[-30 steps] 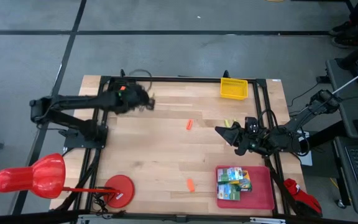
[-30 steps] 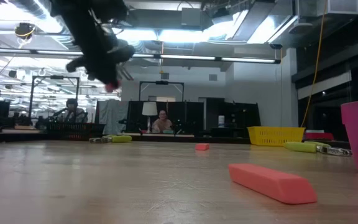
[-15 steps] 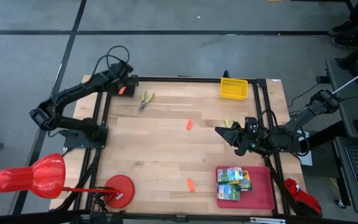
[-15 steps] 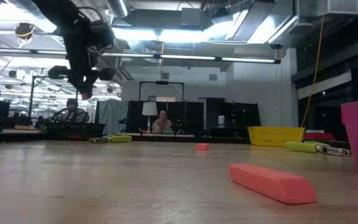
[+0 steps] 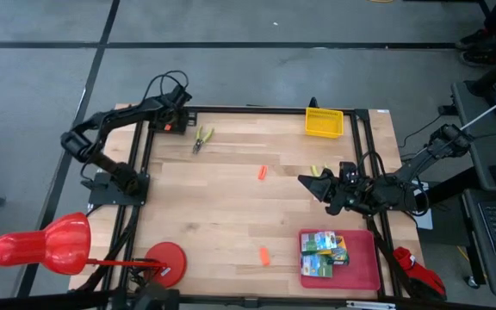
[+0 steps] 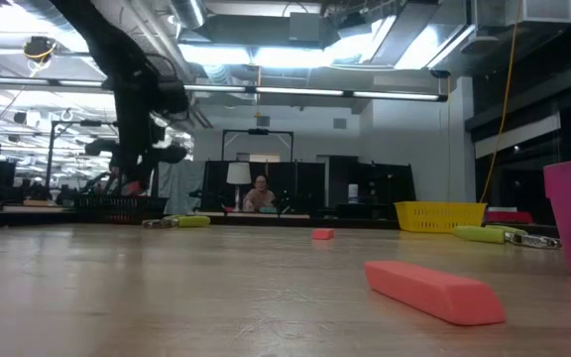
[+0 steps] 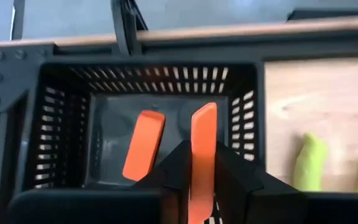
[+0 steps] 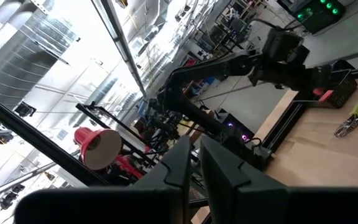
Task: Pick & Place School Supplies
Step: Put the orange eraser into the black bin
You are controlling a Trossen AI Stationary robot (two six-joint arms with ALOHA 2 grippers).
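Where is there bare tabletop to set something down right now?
Bare wood lies between the left arm's base and the near orange stub, clear across the left half. It is crowded by the red tray and around the right pincer.

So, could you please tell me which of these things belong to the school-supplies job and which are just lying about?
Job in hand: yellow-green cardboard crayon boxes; small orange stubs; yellow-handled metal scissor-like tools.

Lying about: flat red plastic tray; yellow mesh basket; red lamp-shaped thing.
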